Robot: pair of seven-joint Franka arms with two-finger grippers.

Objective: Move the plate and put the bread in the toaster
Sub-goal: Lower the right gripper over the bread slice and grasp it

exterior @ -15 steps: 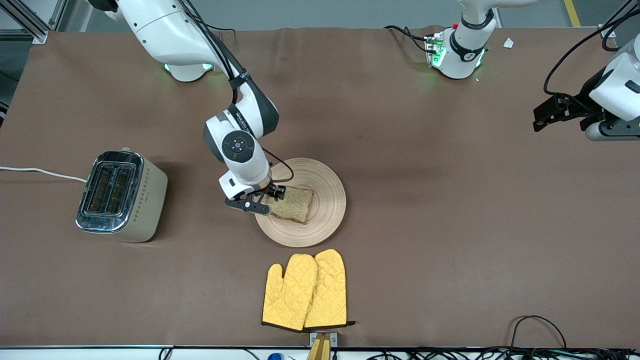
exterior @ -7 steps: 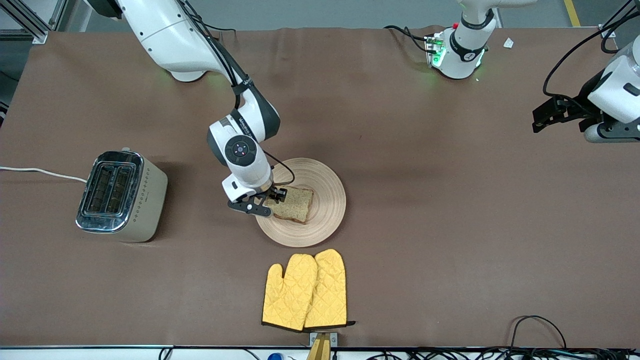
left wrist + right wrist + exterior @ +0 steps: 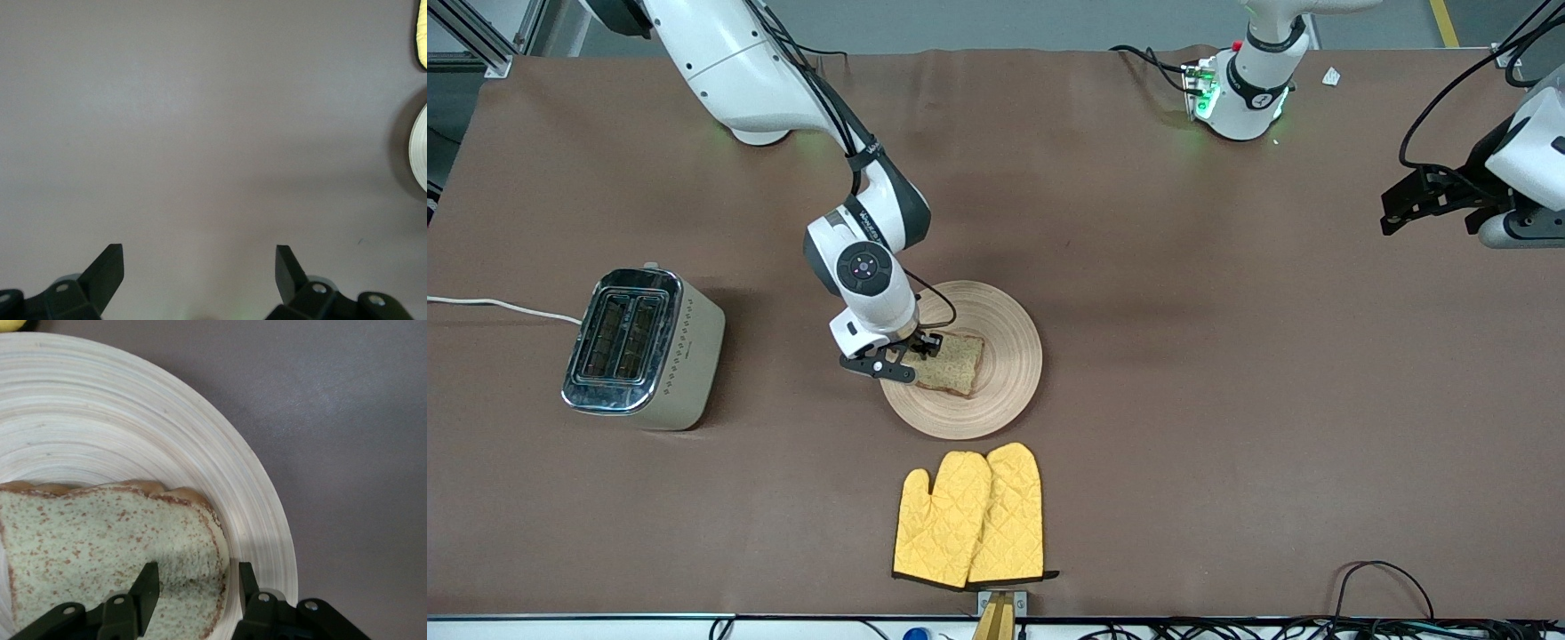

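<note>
The right gripper (image 3: 914, 356) has its jaws open around the bread (image 3: 953, 363) edge on the plate (image 3: 1009, 356); the left gripper (image 3: 199, 263) waits with open jaws over the bare table (image 3: 1227, 356)

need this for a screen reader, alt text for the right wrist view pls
The right claw straddles the edge of the bread, its fingers open either side, over the plate. Brown table lies alongside the plate.

Even overhead light, soft shadows.
You see glare on the toaster (image 3: 618, 342) top; wrist views look paler, washed.
</note>
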